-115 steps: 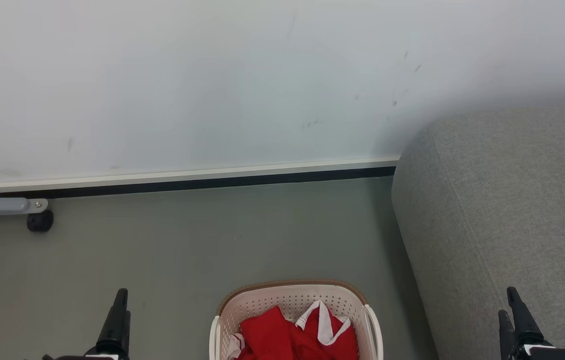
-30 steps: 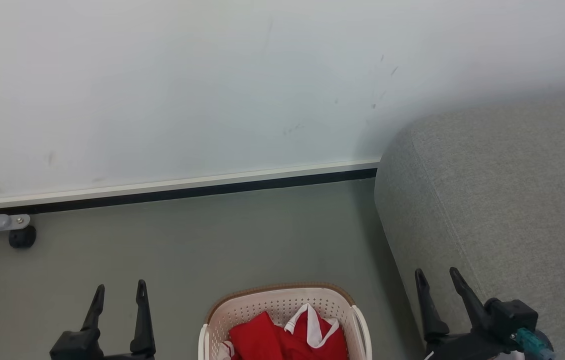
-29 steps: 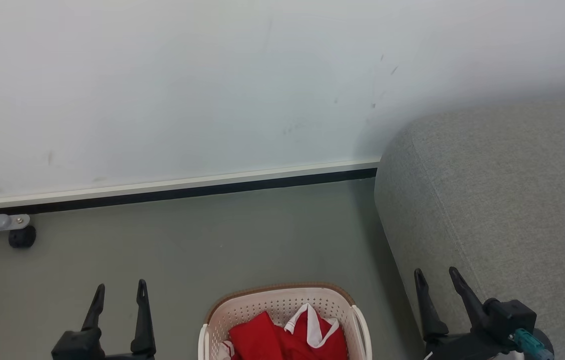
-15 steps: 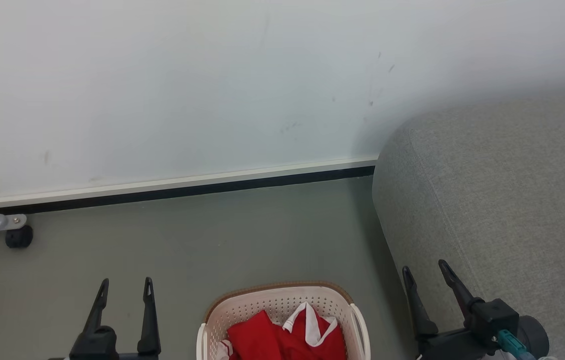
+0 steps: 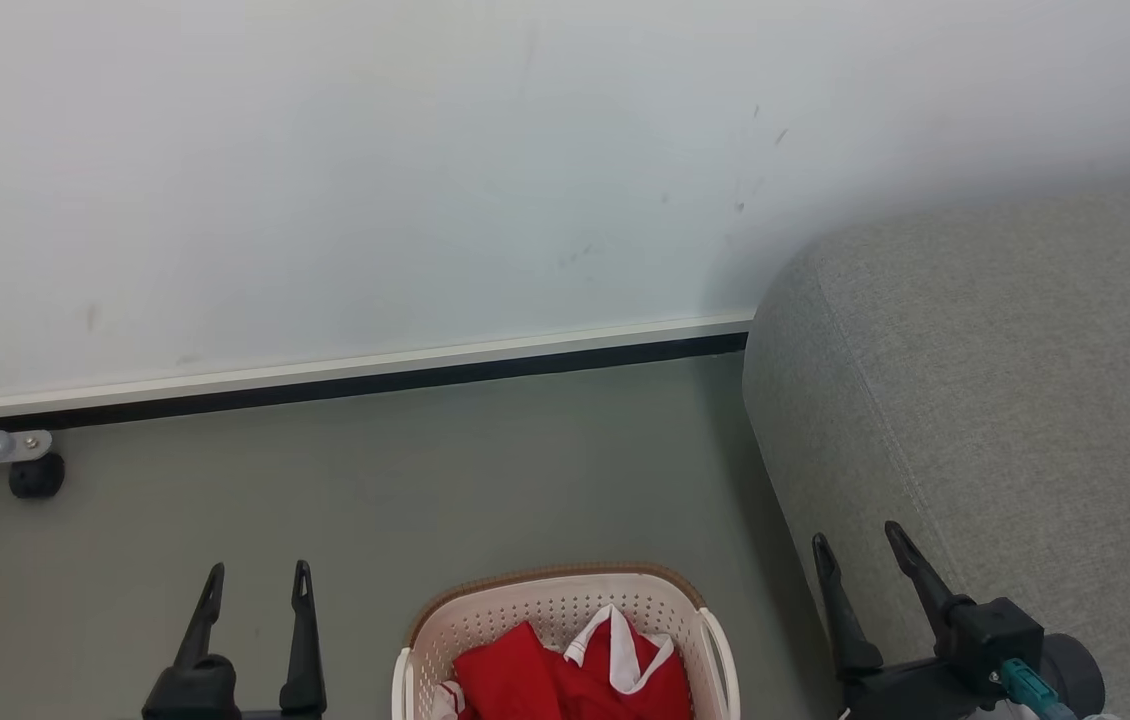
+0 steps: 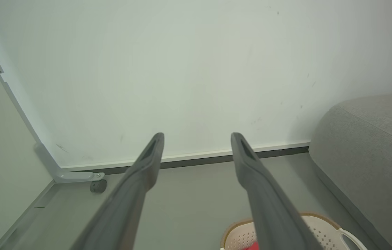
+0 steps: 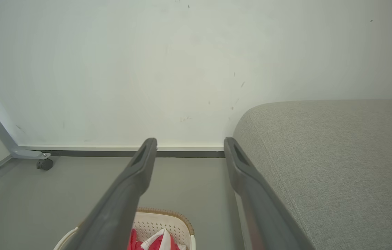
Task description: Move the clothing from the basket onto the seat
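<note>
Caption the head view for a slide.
Both open, left gripper and right gripper flank the basket of red clothing beside the grey seat.

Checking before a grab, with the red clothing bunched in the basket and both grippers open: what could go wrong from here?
1. The clothing lies crumpled together in the basket; a pinch may lift one layer and drop the rest on the floor.
2. The right gripper, jaws open, appears close beside the seat; swinging back with fabric could brush its side.
3. The basket looks light and might drag along.
</note>
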Robot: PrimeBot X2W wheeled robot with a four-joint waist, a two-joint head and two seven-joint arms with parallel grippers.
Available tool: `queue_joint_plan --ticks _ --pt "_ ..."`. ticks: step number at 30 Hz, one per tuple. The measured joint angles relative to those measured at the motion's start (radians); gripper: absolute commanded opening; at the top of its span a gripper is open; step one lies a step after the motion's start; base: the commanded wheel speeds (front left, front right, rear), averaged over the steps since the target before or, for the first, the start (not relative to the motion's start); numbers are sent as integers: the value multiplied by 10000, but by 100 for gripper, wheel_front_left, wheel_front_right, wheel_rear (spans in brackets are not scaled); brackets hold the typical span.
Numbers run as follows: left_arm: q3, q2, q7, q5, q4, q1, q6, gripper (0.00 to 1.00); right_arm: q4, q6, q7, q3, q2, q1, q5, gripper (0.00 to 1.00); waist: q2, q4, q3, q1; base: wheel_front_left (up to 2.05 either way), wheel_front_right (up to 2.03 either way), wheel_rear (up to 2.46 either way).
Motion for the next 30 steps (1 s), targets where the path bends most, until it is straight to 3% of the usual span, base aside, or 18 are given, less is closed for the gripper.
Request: queue_joint_plan --ticks 30 --pt "136 -73 0 -247 209 70 -94 100 125 44 0 -213 40 62 -86 100 0 -1 -193 0 0 0 0"
